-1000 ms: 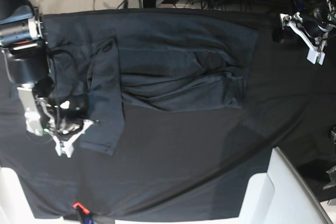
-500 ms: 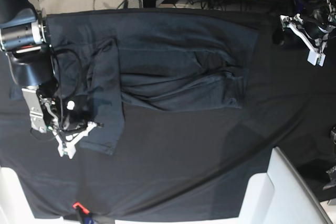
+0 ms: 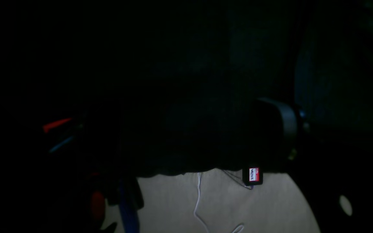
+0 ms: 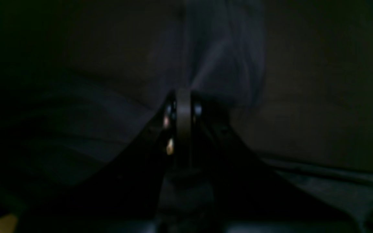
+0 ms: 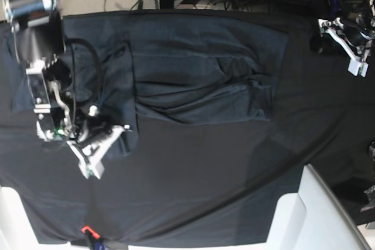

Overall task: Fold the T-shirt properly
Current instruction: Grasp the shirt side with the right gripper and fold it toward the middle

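t-shirt (image 5: 199,80) spread on the black worktop (image 5: 193,191), one end pinched

soft, light, wrinkly knit that will sag and drag, so hems and corners suit gripping best. right pincer (image 5: 96,147) is clamped on a fold of cloth at its near-left edge; left pincer (image 5: 350,45) hovers wide apart, off the far corner, empty.

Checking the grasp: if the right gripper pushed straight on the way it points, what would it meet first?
The T-shirt: the right gripper is shut, with a bunched fold of it right at its tips. Depth beyond is unclear.
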`<act>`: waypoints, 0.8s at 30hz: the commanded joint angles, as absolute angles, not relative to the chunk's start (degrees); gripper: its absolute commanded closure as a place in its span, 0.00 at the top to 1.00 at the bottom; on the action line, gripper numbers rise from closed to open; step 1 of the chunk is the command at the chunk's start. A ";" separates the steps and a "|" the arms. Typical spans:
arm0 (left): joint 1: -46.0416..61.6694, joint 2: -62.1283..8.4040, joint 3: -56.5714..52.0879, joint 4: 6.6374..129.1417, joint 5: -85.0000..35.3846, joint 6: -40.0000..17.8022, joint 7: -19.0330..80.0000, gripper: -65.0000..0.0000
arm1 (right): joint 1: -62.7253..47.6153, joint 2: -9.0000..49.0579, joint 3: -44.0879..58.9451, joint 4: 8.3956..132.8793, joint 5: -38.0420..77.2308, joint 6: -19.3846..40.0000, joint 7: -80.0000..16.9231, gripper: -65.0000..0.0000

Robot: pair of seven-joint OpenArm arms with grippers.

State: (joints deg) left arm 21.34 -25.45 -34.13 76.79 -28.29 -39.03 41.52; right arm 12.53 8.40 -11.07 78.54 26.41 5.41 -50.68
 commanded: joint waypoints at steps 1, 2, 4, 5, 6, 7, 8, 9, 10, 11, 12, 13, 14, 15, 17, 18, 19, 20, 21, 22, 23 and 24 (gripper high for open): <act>21.49 -27.12 -34.59 77.41 -28.79 -39.08 40.92 0.89 | 11.82 7.43 -10.95 82.33 26.95 5.58 -52.00 0.00; 21.23 -27.21 -34.59 77.32 -28.79 -39.08 40.92 0.89 | 10.24 6.55 -10.95 85.58 26.95 5.58 -53.76 0.00; 21.14 -27.21 -34.59 77.41 -28.79 -39.08 40.92 0.89 | 7.87 4.62 -11.12 89.71 26.95 5.58 -55.96 0.00; 21.05 -27.21 -34.59 77.58 -28.79 -39.08 40.92 0.89 | 6.64 3.56 -11.65 91.47 26.95 5.67 -56.84 0.00; 21.05 -27.21 -34.59 77.67 -28.79 -39.08 40.92 0.89 | 5.67 2.86 -13.41 93.23 26.95 5.67 -57.01 0.00; 20.97 -27.21 -34.59 77.67 -28.79 -39.08 40.92 0.89 | 4.97 2.59 -15.52 94.29 26.86 5.67 -57.10 0.00; 20.97 -27.21 -34.59 77.67 -28.79 -39.08 40.92 0.89 | 4.44 2.42 -18.51 95.25 26.86 5.67 -57.01 0.00; 20.97 -27.21 -34.59 77.67 -28.79 -39.08 40.92 0.89 | 4.26 2.33 -21.23 95.78 26.86 5.58 -57.01 0.00; 20.97 -27.21 -34.59 77.67 -28.79 -39.08 40.92 0.89 | 4.26 2.24 -24.48 95.78 26.86 5.32 -57.01 0.00; 20.97 -27.21 -34.59 77.76 -28.79 -39.08 40.92 0.89 | 4.26 2.15 -27.03 95.69 26.86 4.18 -56.92 0.00; 20.97 -27.30 -34.59 77.76 -28.79 -39.08 40.92 0.89 | 4.44 2.07 -29.67 95.60 26.86 2.42 -56.75 0.00; 20.97 -27.30 -34.59 77.76 -28.79 -39.08 40.92 0.89 | 4.53 2.07 -32.57 95.60 26.86 0.31 -55.78 0.00; 20.97 -27.30 -34.59 77.76 -28.79 -39.08 40.92 0.89 | 4.70 2.07 -35.03 95.60 26.86 -1.19 -54.73 0.00; 20.97 -27.38 -34.59 77.67 -28.70 -39.08 40.92 0.89 | 5.32 2.07 -37.76 95.52 26.86 -2.95 -53.58 0.00; 21.23 -28.09 -34.59 77.49 -28.70 -39.08 40.92 0.89 | 6.64 2.07 -42.15 94.90 26.95 -5.49 -52.70 0.00; 21.32 -28.18 -34.59 77.49 -28.70 -39.08 40.92 0.89 | 7.16 1.98 -43.74 94.29 27.21 -6.55 -52.70 0.00; 21.32 -28.18 -34.59 77.49 -28.70 -39.08 40.92 0.89 | 7.69 1.63 -45.32 93.67 27.21 -7.52 -52.62 0.00; 21.41 -28.35 -34.59 77.49 -28.70 -39.08 40.92 0.89 | 7.78 1.10 -46.37 93.05 27.21 -8.04 -52.62 0.00; 21.49 -28.44 -34.59 77.41 -28.70 -39.08 40.92 0.89 | 7.87 0.75 -47.16 92.35 27.03 -8.22 -52.62 0.00; 21.49 -28.44 -34.59 77.41 -28.70 -39.08 40.92 0.89 | 7.87 0.48 -47.78 91.91 27.03 -8.22 -52.62 0.00; 21.49 -28.44 -34.59 77.32 -28.70 -39.08 40.92 0.89 | 7.87 0.48 -48.22 91.56 27.03 -8.22 -52.62 0.00; 21.49 -28.44 -34.59 77.32 -28.70 -39.08 40.92 0.89 | 7.87 0.48 -48.66 91.38 27.12 -8.22 -52.62 0.00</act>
